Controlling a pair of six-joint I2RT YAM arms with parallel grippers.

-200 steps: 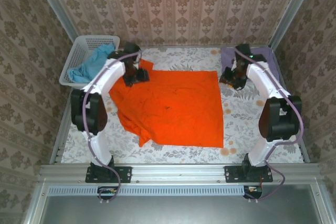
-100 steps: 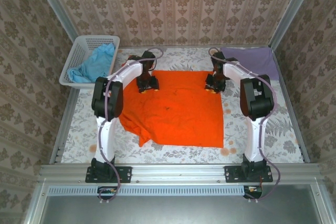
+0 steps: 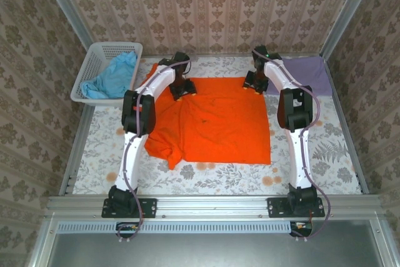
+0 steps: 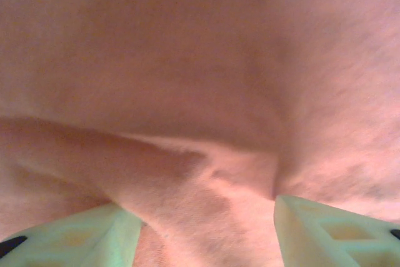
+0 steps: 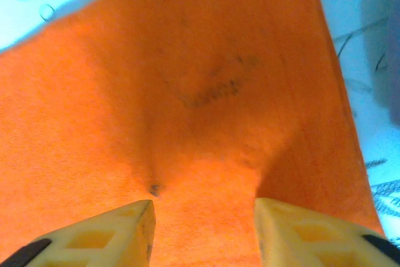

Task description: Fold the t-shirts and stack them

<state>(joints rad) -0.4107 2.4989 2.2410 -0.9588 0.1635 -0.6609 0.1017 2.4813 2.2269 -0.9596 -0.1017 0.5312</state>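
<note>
Floral bench (image 3: 312,154) carries a bright orange fabric t-shirt (image 3: 219,126), spread nearward from both pincers. Left pincer (image 3: 181,89) and right pincer (image 3: 253,85) are each open over its far edge. A lavender purple t-shirt (image 3: 306,73) lies right of the right pincer. A light blue t-shirt (image 3: 114,74) fills the white lattice basket (image 3: 115,45) left of the left pincer.

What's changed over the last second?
The left gripper and right gripper swung inward onto the far edge of the orange t-shirt, then pushed away from the bases; the shirt slid that way too. Fabric puckers between their fingers, not yet gripped. The blue t-shirt, basket and lavender t-shirt stayed put.
</note>
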